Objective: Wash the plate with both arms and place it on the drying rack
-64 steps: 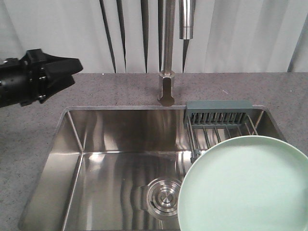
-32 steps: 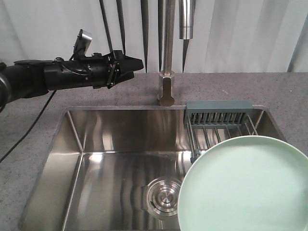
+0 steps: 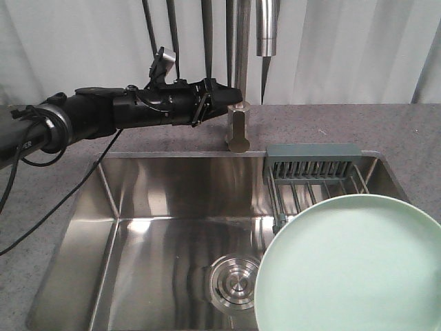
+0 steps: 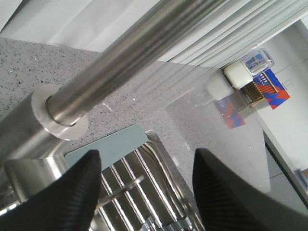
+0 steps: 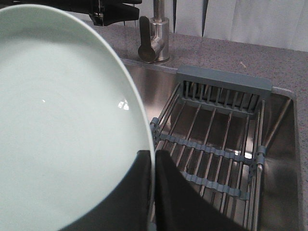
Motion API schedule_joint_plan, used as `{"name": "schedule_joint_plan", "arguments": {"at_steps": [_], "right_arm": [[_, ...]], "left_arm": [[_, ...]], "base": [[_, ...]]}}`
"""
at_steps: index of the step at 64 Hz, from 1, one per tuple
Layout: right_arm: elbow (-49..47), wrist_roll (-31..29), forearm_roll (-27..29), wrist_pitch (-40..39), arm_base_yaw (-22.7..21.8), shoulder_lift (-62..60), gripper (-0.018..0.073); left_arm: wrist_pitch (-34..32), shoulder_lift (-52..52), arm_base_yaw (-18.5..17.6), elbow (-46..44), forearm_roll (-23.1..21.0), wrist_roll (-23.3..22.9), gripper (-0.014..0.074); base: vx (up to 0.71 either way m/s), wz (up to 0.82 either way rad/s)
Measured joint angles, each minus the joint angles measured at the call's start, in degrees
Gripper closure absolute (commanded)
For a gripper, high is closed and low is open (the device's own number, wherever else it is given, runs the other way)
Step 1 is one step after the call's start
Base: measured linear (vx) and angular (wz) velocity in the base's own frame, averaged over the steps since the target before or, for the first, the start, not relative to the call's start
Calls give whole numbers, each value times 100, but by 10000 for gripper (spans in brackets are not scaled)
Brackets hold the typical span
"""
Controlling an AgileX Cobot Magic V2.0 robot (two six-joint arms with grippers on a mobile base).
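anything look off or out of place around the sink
Nothing stands out. The plate looks whole, gripped at its rim by the right tool; the drying rack sits square in the sink; the left tool is open by the faucet, with no spill visible.

Our left arm (image 3: 103, 114) stretches level from the left side. Our left gripper (image 3: 224, 98) points right, and its two fingers (image 4: 62, 197) are spread wide apart. Our right gripper (image 5: 154, 163) has both fingers pinched on the plate (image 5: 62, 110) rim.
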Motion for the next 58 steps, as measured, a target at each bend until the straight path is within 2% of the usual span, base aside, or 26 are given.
{"name": "schedule_joint_plan", "arguments": {"at_steps": [58], "right_arm": [[0, 0, 0, 0, 0, 0, 561]], "left_arm": [[-127, 202, -281, -105, 0, 0, 183]], "base": [[0, 0]]}}
